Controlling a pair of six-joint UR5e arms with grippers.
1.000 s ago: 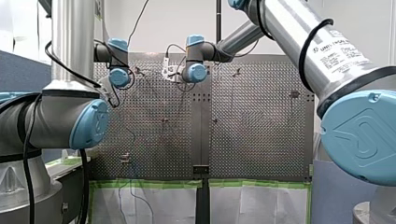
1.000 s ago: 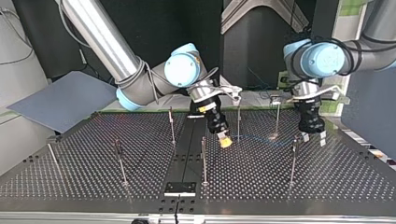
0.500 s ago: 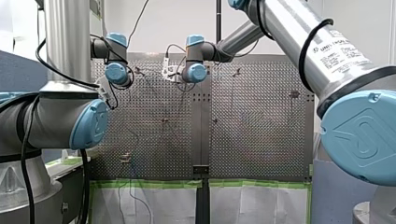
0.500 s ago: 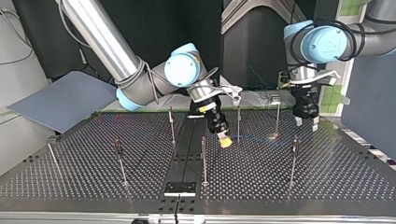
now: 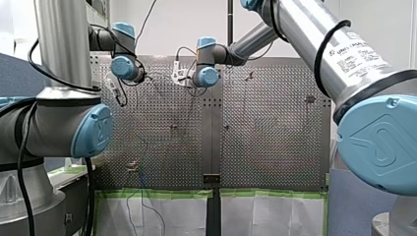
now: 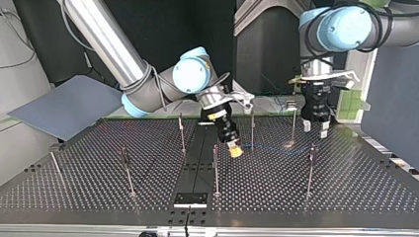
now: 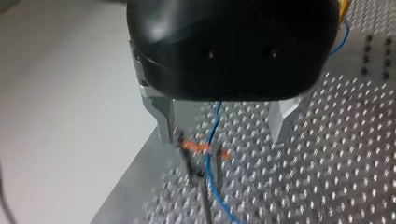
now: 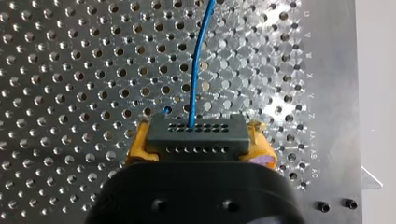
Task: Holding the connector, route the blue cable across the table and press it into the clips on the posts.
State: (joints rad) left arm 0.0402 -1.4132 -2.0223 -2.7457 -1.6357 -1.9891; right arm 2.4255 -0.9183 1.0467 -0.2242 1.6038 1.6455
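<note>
The connector (image 8: pixel 194 134) sits between the right gripper's (image 8: pixel 198 142) fingers, its cable (image 8: pixel 198 60) leading ahead over the table (image 8: pixel 70 70), then through a clip (image 7: pixel 201 147) ahead of the left gripper (image 7: pixel 223 133).

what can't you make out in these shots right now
- Left wrist view: clip blurred; whether the blue cable sits in it is unclear.
- Right wrist view: rear of connector hidden by right gripper.
- Front view: cable's path too thin to trace.

Perforated table (image 6: pixel 74 192), upright posts (image 6: pixel 216 170), blue cable (image 8: pixel 194 93)
</note>
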